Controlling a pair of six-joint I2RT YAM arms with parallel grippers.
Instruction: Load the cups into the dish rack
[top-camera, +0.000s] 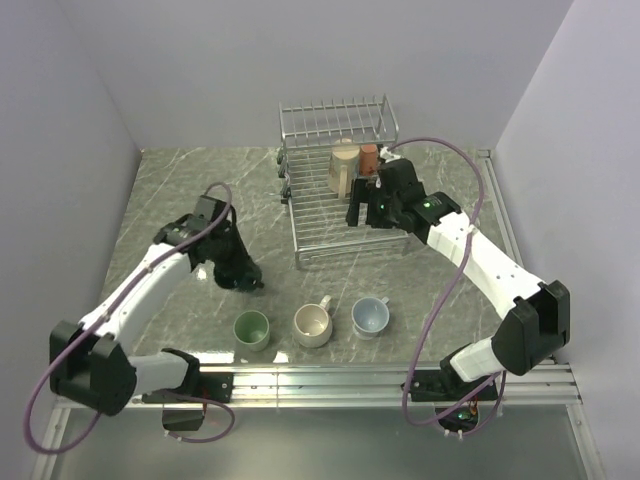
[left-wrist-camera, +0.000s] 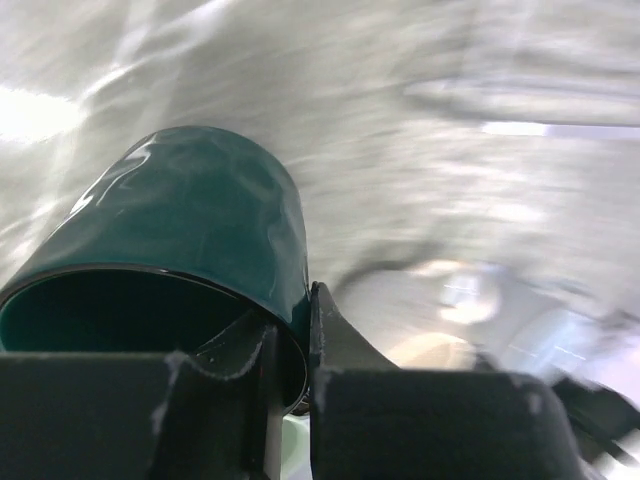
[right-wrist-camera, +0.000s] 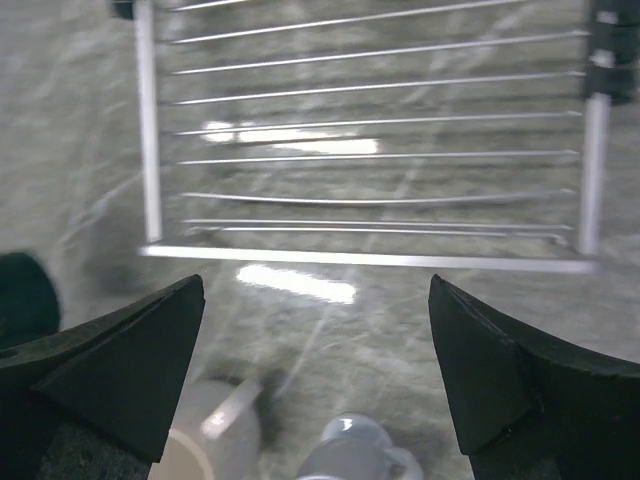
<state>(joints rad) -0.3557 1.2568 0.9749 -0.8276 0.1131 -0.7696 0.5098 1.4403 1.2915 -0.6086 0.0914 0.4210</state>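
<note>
The left fingers (left-wrist-camera: 345, 360), blocky black plastic, are pinching the wall of the teal mug (left-wrist-camera: 190, 225) at its rim, one inside the mouth and one outside against the glossy glaze. The mug is a smooth round cylinder with its dark hollow facing the wrist camera. The right fingers (right-wrist-camera: 125, 350) are spread wide, two matte black wedges holding nothing, poised above the flat grid of the rack (top-camera: 335, 225). That rack is a rectangle of thin shiny steel wires with a row of upright tines along its far side. Just beyond the right fingers the tall cream mug (top-camera: 343, 168) and the small reddish-brown mug (top-camera: 369, 157) stand in it side by side. Nearer than both pairs of fingers, three round mugs stand mouth-up in a row on the grey-green marbled counter (top-camera: 170, 190). The light green mug (top-camera: 251, 329) is closest to the left fingers, then comes the beige mug (top-camera: 313, 324), then the pale blue-white mug (top-camera: 370, 316) toward the right fingers. The last two show loop handles.
</note>
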